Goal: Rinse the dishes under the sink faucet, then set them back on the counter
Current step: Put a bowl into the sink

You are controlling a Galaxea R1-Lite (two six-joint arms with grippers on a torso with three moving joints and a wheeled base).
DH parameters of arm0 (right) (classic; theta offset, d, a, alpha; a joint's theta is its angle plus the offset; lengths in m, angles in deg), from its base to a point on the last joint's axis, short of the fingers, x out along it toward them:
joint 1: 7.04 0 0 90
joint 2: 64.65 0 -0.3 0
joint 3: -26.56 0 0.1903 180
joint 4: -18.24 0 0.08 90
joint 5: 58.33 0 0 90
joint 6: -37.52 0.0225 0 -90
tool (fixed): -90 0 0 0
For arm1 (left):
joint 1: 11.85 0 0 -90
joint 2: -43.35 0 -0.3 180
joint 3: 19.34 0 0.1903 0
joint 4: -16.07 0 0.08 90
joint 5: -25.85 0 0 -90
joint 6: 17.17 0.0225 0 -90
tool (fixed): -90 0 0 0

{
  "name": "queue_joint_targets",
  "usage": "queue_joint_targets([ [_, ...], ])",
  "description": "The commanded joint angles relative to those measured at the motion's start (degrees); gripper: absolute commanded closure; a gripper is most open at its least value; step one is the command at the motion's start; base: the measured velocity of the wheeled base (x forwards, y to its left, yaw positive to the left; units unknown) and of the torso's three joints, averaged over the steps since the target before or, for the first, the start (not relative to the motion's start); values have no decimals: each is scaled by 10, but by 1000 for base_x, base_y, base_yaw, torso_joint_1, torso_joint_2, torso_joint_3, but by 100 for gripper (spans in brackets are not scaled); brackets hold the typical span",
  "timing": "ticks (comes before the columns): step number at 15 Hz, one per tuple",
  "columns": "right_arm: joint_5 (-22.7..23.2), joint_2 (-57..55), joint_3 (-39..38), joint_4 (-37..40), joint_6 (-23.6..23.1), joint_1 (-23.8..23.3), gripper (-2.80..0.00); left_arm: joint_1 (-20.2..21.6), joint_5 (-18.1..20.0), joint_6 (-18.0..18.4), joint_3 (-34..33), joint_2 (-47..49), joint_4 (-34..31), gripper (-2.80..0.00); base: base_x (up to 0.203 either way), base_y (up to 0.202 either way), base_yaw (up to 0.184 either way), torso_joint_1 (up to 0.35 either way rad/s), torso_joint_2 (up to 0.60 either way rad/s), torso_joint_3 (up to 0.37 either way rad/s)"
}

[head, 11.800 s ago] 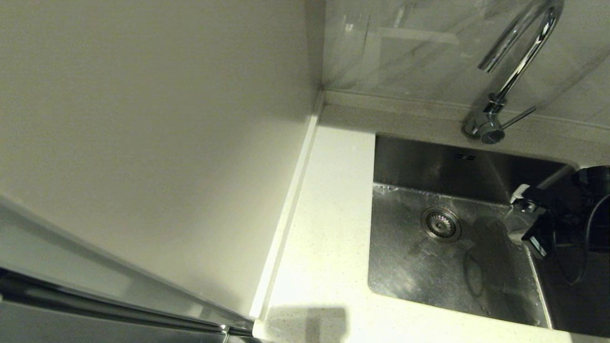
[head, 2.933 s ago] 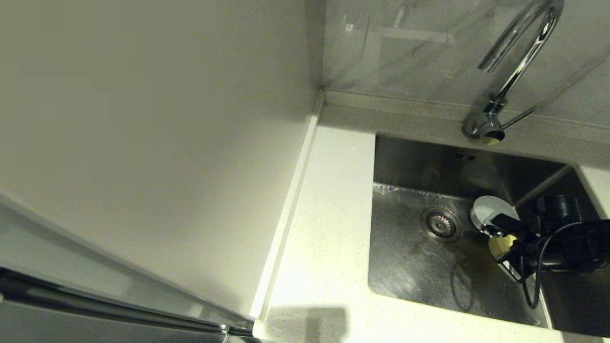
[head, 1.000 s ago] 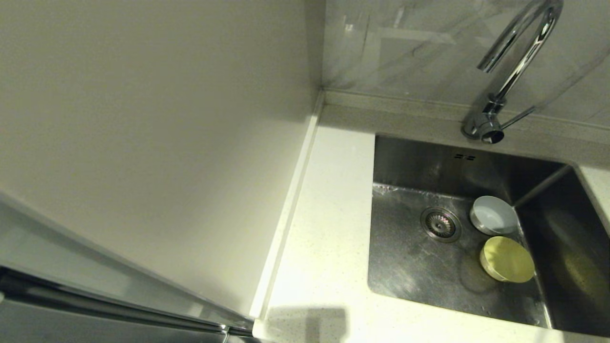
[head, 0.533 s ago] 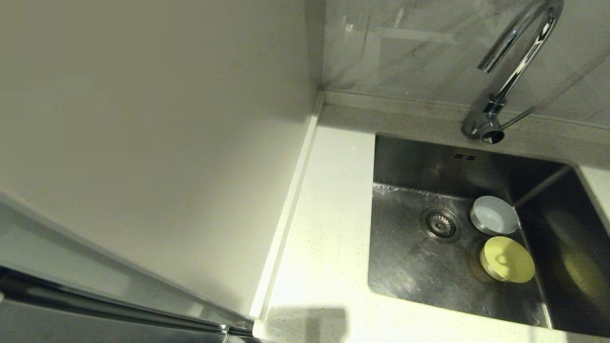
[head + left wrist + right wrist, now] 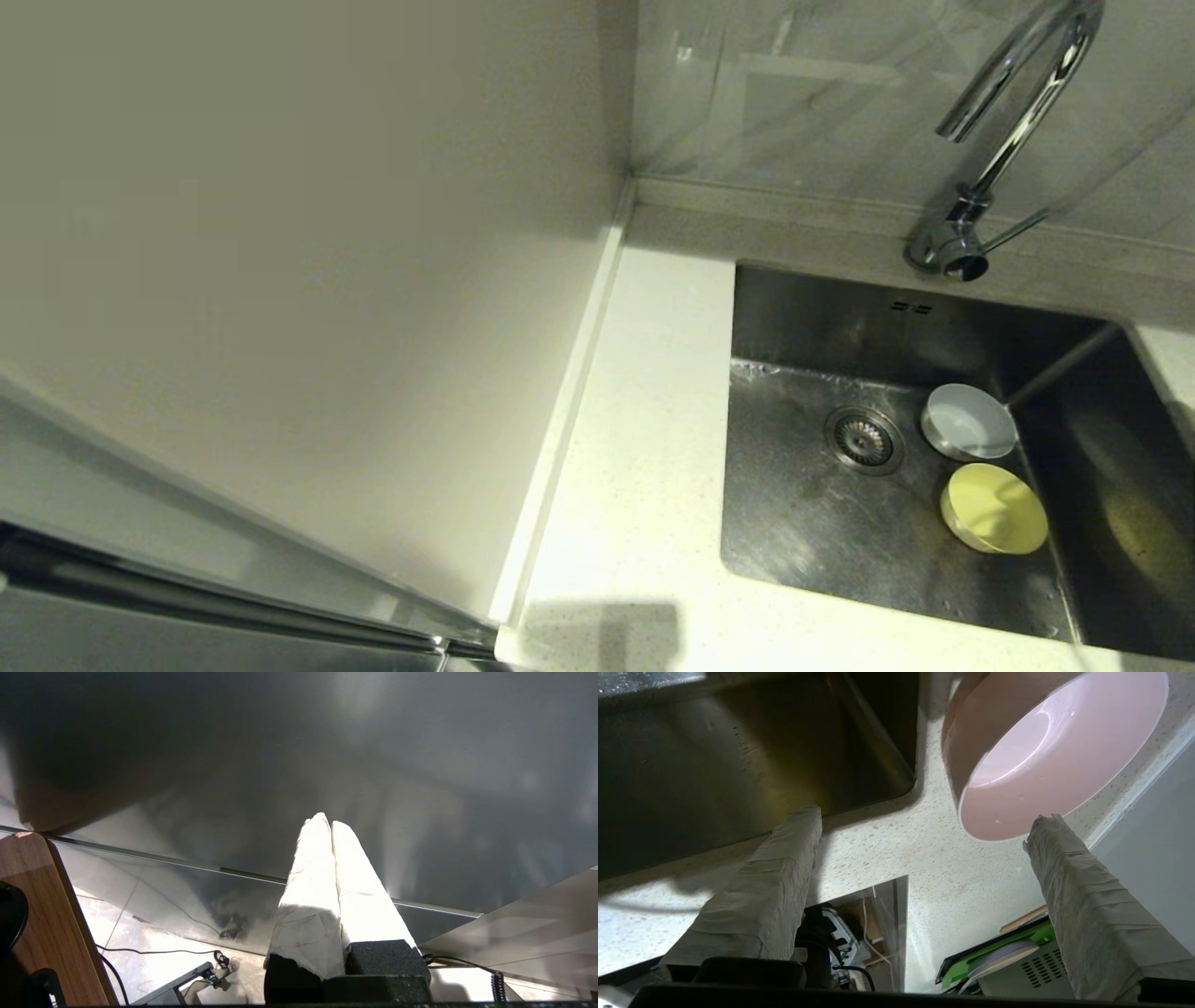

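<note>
Head view first: I see the sink (image 5: 803, 532) filling the lower right of the frame, with the blue-grey bowl (image 5: 968, 422) and the yellow-green bowl (image 5: 993, 509) sitting close together on its floor, right of the drain strainer (image 5: 864, 439). The faucet (image 5: 1004, 140) curves over them at upper right, and I see no water running. Neither arm shows here.

Left wrist view: my left gripper (image 5: 331, 826) is parked away from the work, its two padded fingers pressed together on nothing, facing a plain grey panel.

Right wrist view: this gives me what the head camera misses. The pink bowl (image 5: 1045, 751) sits at upper right on the speckled counter (image 5: 887, 858), beside the sink's corner. My right gripper (image 5: 924, 816) hangs just short of it, jaws spread wide and empty, one fingertip (image 5: 1045, 828) at the bowl's rim; I cannot tell if it touches.

By my reckoning, two bowls are in the basin, one is left to fetch, and rinsing and returning all three remain.
</note>
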Motion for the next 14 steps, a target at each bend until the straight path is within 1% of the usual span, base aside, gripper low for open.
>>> queue_joint_targets([
  [1,-1,-20,7,4,-1,-10,-280,0,0,0,-2,0,0,0,0,0,0,0,0,0],
  [6,2,-42,10,4,-2,-28,-280,0,0,0,-2,0,0,0,0,0,0,0,0,0],
  [11,3,-64,12,3,-2,-39,-280,0,-1,0,-2,0,0,0,0,0,0,0,0,0],
  [14,3,-83,27,2,-2,-41,-280,0,0,0,-2,0,0,0,0,0,0,0,0,0],
])
